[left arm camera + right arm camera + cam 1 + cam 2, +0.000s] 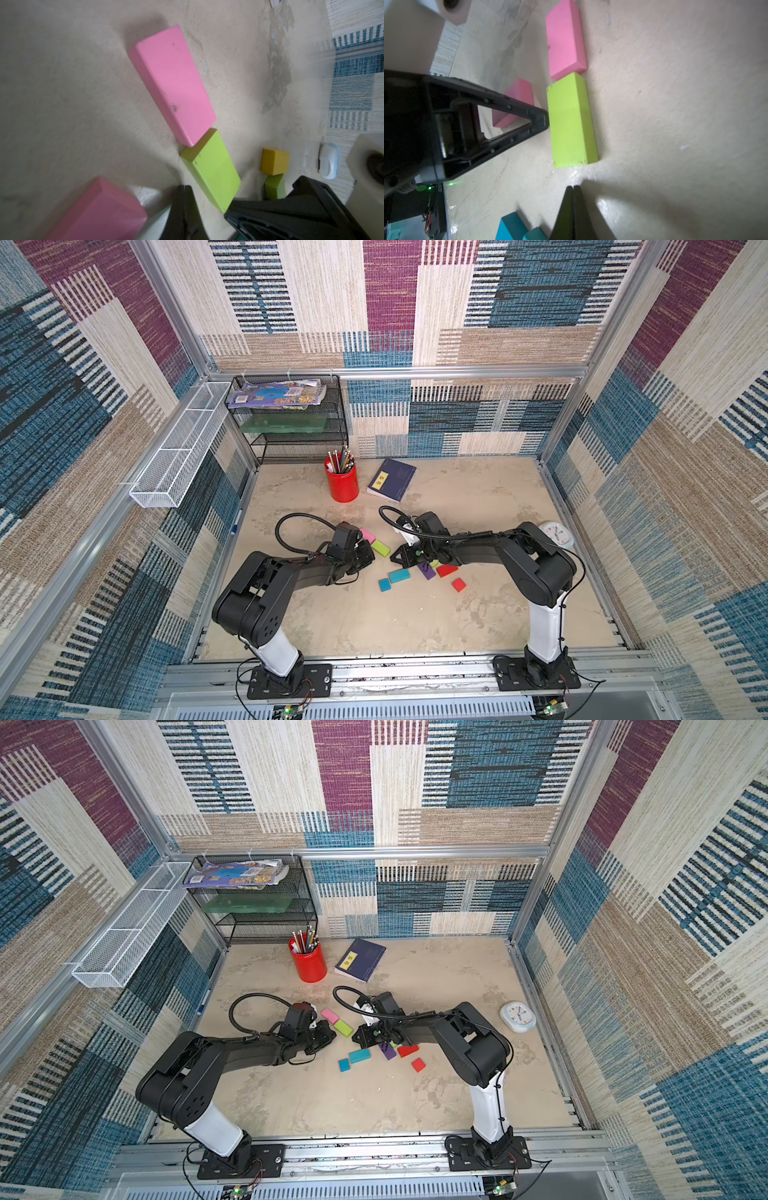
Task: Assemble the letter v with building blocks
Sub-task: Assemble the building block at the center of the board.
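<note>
A pink block and a lime green block lie end to end in a slanted line on the table. My left gripper is shut and empty, its tip at the lime block's long side. A second pink block lies beside it. My right gripper is shut and empty, just short of the lime block's near end. Two teal blocks, a purple one and two red ones lie below the right arm. A yellow cube and a small green block sit behind the right gripper.
A red pencil cup and a navy book stand further back. A black mesh shelf fills the back left corner, and a white wire basket hangs on the left wall. A white clock lies at the right.
</note>
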